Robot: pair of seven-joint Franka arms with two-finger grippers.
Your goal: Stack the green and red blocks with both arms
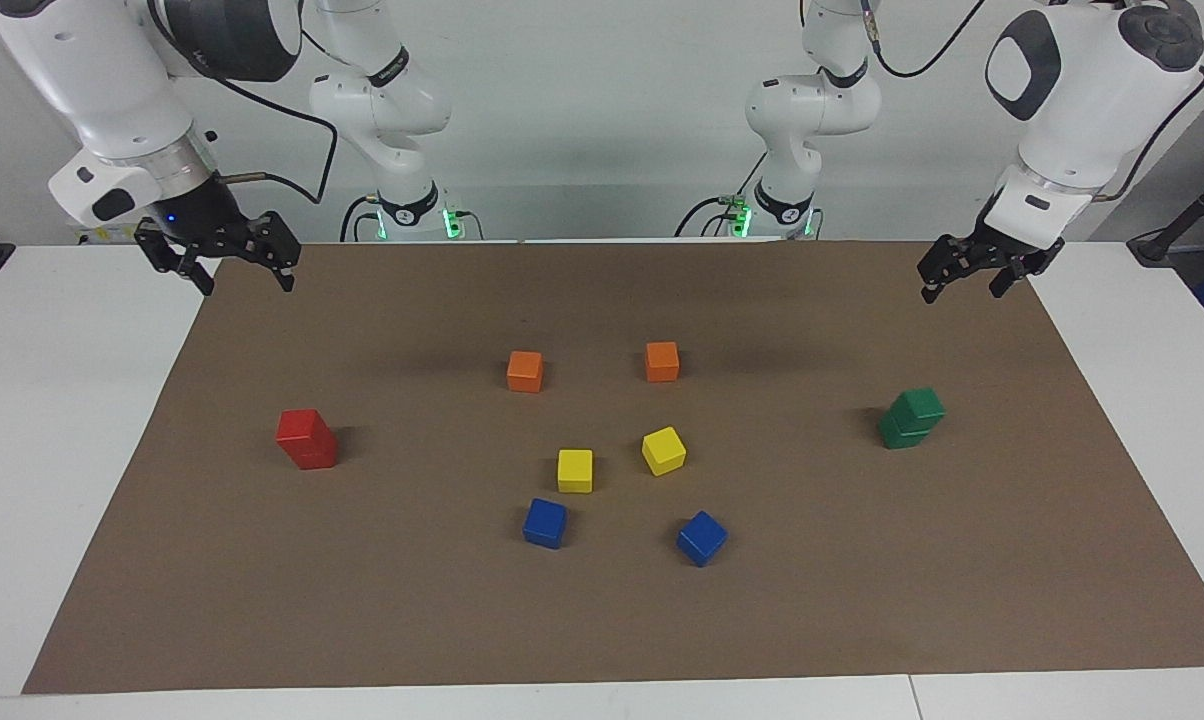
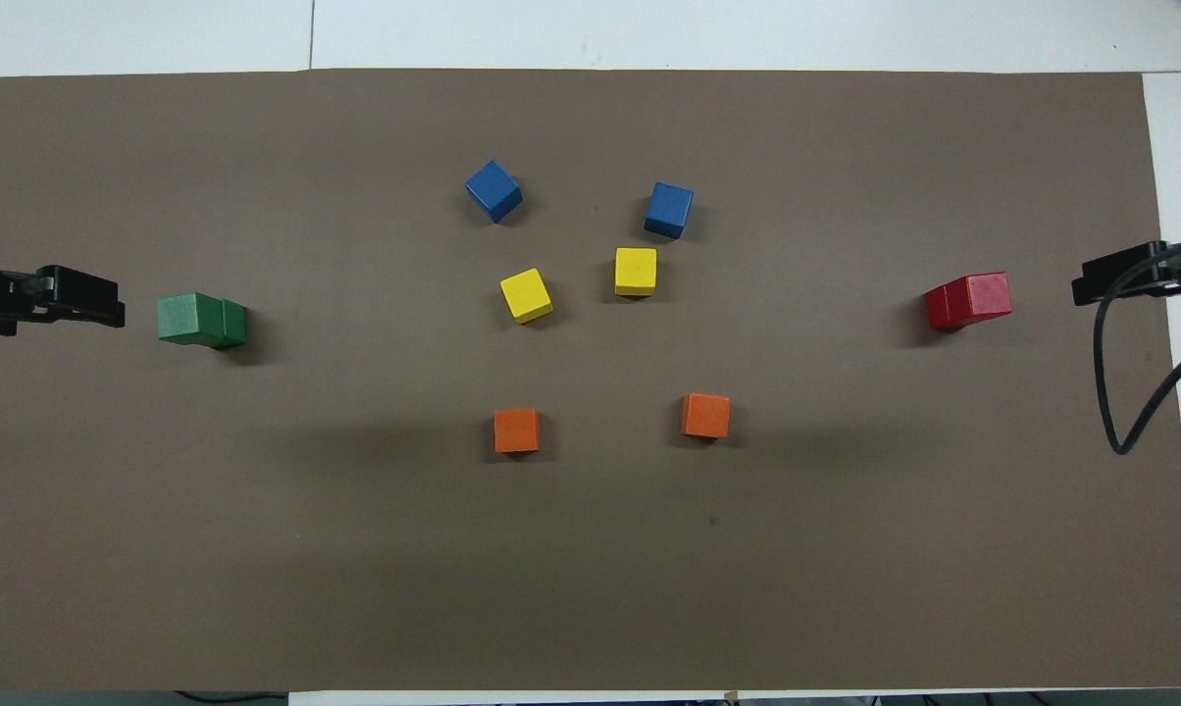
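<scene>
Judging by the layout, the stacking looked done: the red stack (image 1: 307,438) stood two cubes high toward the right arm's end of the bench (image 1: 602,620), the green stack (image 1: 911,418) toward the left arm's end, its top cube slightly twisted. Both long axes ran vertical. The right gripper (image 1: 232,262) and left gripper (image 1: 974,270) hung empty with jaws spread wide.

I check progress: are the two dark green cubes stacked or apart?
Stacked: one dark green matte cube sits on the other, slightly offset.
</scene>
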